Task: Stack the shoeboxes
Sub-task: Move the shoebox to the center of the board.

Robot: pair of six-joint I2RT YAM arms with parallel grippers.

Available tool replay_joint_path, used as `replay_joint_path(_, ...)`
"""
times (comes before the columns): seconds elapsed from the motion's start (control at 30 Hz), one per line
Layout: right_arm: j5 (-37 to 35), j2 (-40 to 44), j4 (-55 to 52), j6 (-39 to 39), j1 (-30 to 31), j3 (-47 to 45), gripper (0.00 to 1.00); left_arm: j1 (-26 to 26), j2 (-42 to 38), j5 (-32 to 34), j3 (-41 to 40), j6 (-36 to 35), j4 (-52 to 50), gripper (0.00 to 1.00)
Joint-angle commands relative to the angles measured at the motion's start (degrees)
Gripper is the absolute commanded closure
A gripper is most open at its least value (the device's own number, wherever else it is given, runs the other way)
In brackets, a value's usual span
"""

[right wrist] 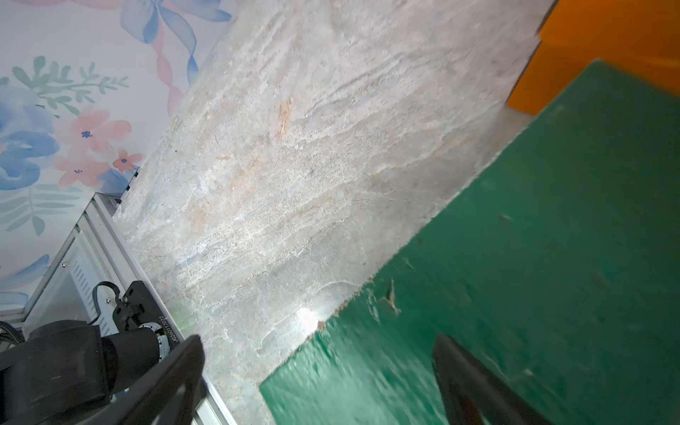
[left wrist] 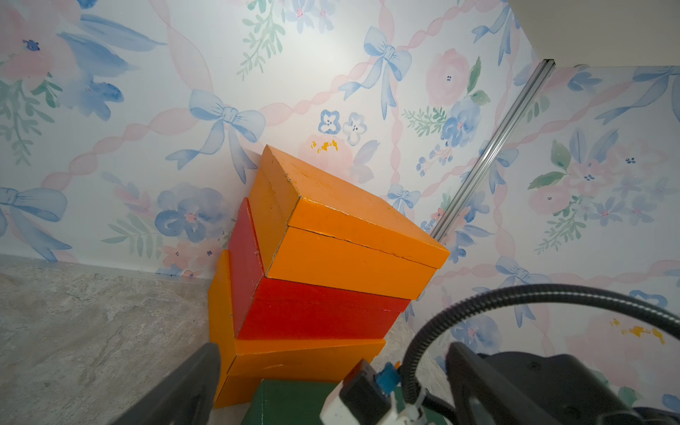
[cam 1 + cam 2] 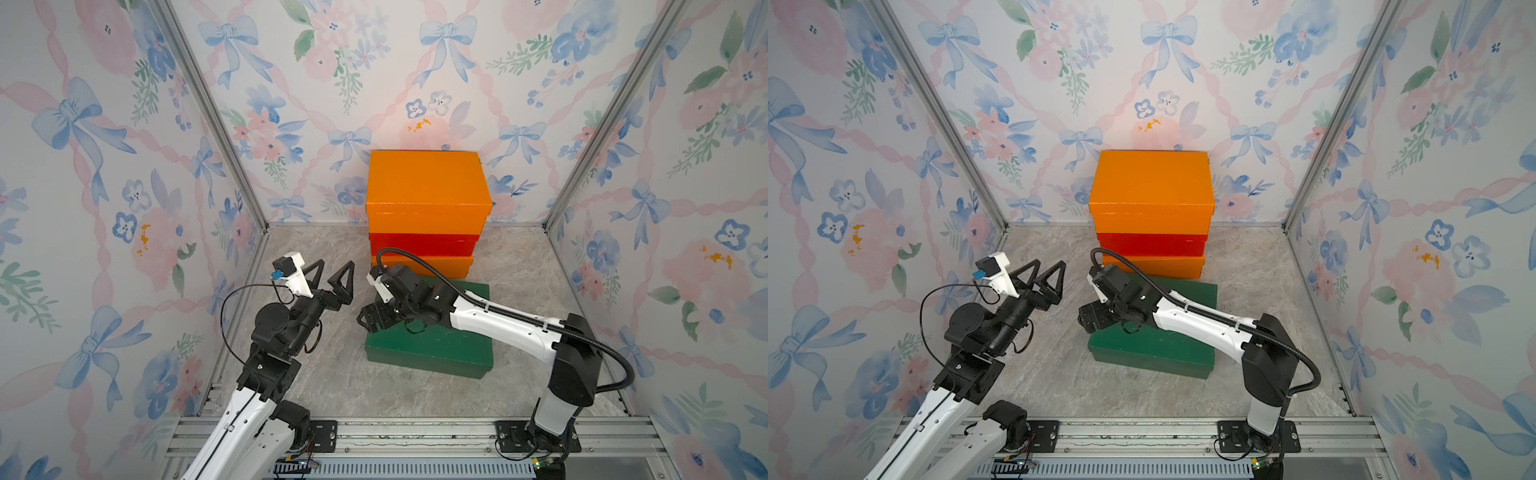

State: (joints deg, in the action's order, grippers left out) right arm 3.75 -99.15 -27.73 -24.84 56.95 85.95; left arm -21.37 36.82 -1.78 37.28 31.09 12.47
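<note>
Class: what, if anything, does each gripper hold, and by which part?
Nothing: left gripper hangs open; right gripper open over an edge of the green shoebox.

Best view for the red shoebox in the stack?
Left wrist: the red rectangular cardboard shoebox shows two sides there. In both top views the shoebox is only a narrow front strip. The right wrist view misses it.

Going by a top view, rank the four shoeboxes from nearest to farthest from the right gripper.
1. Green shoebox, under the right gripper, off the stack.
2. Lower orange shoebox, bottom of the stack.
3. Red shoebox, middle of the stack.
4. Upper orange shoebox, top of the stack.
</note>
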Motion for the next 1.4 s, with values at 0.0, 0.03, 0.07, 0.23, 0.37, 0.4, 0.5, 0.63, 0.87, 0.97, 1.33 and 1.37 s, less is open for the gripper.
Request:
replay_joint_path(0.0, -4.1, 7.1, -5.0, 2.6, -1.2, 0.0, 0.03, -0.3, 1.2, -1.9, 1.4, -0.3, 0.0, 0.02)
replay_joint_path(0.03, -5.3, 8.4, -5.9, 3.1, -1.7, 0.0, 0.03, -0.3, 1.7, -2.3, 1.4, -0.3, 0.0, 0.02)
replay_joint_path(0.07, -7.0, 9.9, -7.0, 3.4, -2.2, -0.3, 0.03, -0.3, 2.4, -2.9, 1.4, -0.3, 0.0, 0.02)
replay_joint_path(0.23, -15.8, 18.3, -11.4, 1.9, -6.9, -4.2, 0.03, -0.3, 7.9, -7.9, 1.4, 0.7, 0.0, 0.02)
replay_joint_path(0.37, -14.7, 26.2, -12.5, -0.7, -15.6, -11.4, 0.03, -0.4, 14.6, -14.3, 1.4, 1.4, -0.1, 0.02)
replay_joint_path(0.4, -14.0, 28.3, -12.6, -0.9, -18.5, -13.6, 0.03, -0.6, 16.5, -15.8, 1.4, 1.7, -0.1, 0.02)
replay_joint_path(0.5, -14.7, 34.8, -12.7, -5.2, -28.7, -22.1, 0.03, -1.1, 21.6, -17.8, 3.4, 2.6, -0.6, 0.02)
replay_joint_path(0.63, -2.0, 40.0, -8.4, -7.2, -40.8, -33.0, 0.03, -2.5, 25.8, -15.5, 2.5, 2.7, -0.6, 0.02)
replay_joint_path(0.87, 2.8, 40.3, -5.0, -5.7, -42.8, -40.1, 0.03, -2.8, 30.7, -14.8, -0.4, 1.8, -0.6, 0.02)
replay_joint_path(0.97, 4.1, 40.1, -3.3, -5.9, -42.9, -42.0, 0.03, -2.7, 33.4, -14.5, -1.3, 1.4, -0.6, 0.02)
replay_joint_path(1.33, 9.2, 39.0, 1.5, -6.7, -43.0, -47.2, 0.0, -2.8, 39.4, -15.9, -3.3, 1.9, 0.7, 0.02)
replay_joint_path(1.37, 9.4, 38.9, 1.9, -6.8, -43.0, -47.5, 0.0, -2.8, 39.8, -16.2, -3.4, 2.0, 0.9, 0.02)
